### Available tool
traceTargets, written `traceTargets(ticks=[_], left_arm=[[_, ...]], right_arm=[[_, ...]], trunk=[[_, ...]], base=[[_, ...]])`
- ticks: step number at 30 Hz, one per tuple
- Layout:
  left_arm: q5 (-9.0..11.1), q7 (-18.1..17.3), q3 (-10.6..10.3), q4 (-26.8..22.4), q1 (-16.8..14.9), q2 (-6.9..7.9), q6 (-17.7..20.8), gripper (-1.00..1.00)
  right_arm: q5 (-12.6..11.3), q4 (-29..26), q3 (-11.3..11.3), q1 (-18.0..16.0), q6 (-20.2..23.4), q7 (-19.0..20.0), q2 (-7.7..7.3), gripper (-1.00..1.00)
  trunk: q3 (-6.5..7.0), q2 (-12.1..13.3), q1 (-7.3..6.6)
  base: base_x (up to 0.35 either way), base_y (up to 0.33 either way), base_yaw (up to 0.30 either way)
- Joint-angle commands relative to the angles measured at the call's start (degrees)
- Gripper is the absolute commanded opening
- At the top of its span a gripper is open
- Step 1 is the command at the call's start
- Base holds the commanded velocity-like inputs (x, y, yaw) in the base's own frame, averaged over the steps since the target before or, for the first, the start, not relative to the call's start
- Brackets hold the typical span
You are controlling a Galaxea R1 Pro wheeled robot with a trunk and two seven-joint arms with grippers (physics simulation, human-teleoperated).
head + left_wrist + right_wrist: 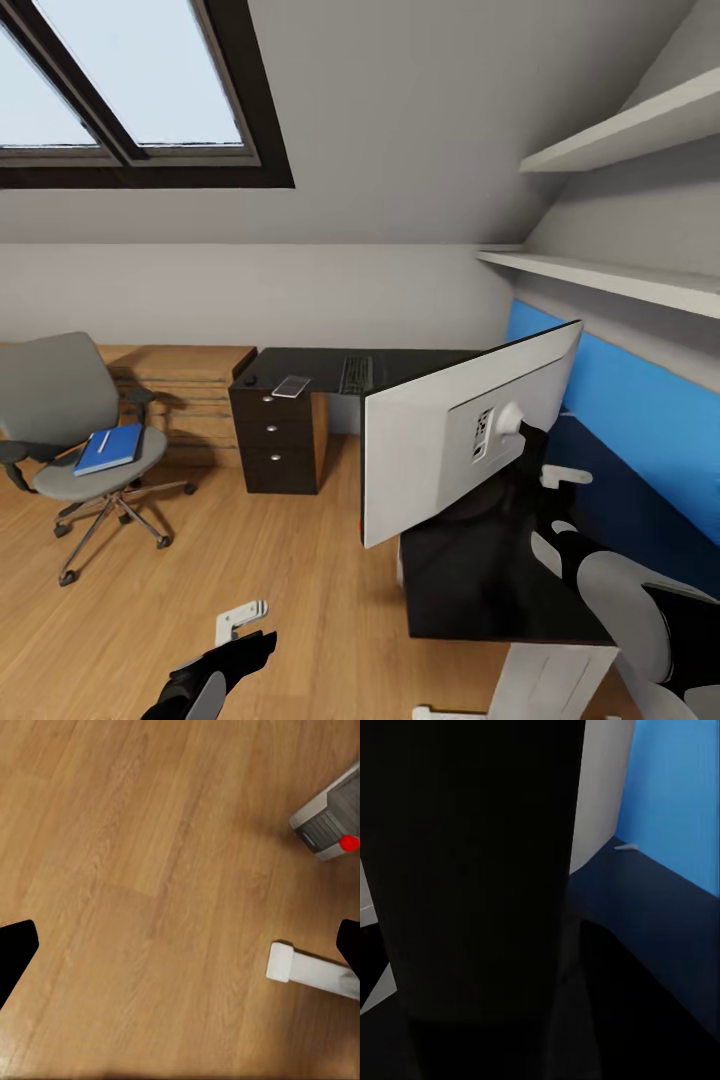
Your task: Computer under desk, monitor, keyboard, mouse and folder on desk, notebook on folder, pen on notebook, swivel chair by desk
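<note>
Your monitor [440, 440] shows you its pale grey back, a label patch and round mount boss near the middle, and it stands tilted over the near end of the black desk [500, 590], its lower left corner reaching past the desk's edge over the floor [300, 560]. The right arm [620, 590] reaches in behind it by the black stand, but you cannot tell whether the right gripper is open or closed — the right wrist view is almost wholly a dark slab close to the lens, with a strip of blue wall [675, 802] and dark desk top beside it. The left gripper [240, 622] hangs low over bare wood floor, well apart from the desk; in the left wrist view its dark fingertips [15, 949] sit wide apart at both edges, so it is open and holds nothing. Farther along the desk you have the keyboard [356, 374], a small flat pale item [291, 386] you cannot identify, and a dark spot [249, 379] too small to name, above the drawers [275, 440]. The chair [85, 440] stands off to the left on open floor, well apart from the desk, with the blue folder [108, 449] on its seat — a thin pale stripe lies across it. Shelves [600, 275] overhang the desk's right side, and the frame cuts your right arm off.
</note>
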Motion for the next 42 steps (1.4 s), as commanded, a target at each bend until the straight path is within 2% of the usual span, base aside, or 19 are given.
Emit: traceTargets(ticks=[1, 21, 28, 35, 42], left_arm=[[0.6, 0.6, -0.2, -0.1, 0.0, 0.08, 0.1, 1.00], [0.6, 0.7, -0.2, -0.1, 0.0, 0.18, 0.1, 1.00], [0.6, 0.7, -0.2, -0.1, 0.0, 0.18, 0.1, 1.00], [0.5, 0.7, -0.2, -0.1, 0.0, 0.20, 0.1, 1.00], [0.5, 0.7, -0.2, -0.1, 0.0, 0.18, 0.0, 1.00]], right_arm=[[-0.3, 0.2, 1.8, 0.0, -0.2, -0.4, -0.01, -1.00], [-0.2, 0.2, 1.8, 0.0, -0.2, -0.4, -0.01, -1.00], [-0.2, 0.2, 1.8, 0.0, -0.2, -0.4, -0.01, -1.00], [-0.2, 0.2, 1.8, 0.0, -0.2, -0.4, -0.01, -1.00], [-0.2, 0.2, 1.8, 0.0, -0.2, -0.4, -0.04, -1.00]], trunk=[[-0.08, 0.0, 0.00], [-0.08, 0.0, 0.00], [-0.08, 0.0, 0.00], [-0.08, 0.0, 0.00], [-0.08, 0.0, 0.00]], base=[[-0.024, -0.043, 0.000], [0.057, -0.064, 0.000], [0.001, -0.195, 0.000], [0.001, -0.035, 0.000], [0.130, -0.137, 0.000]])
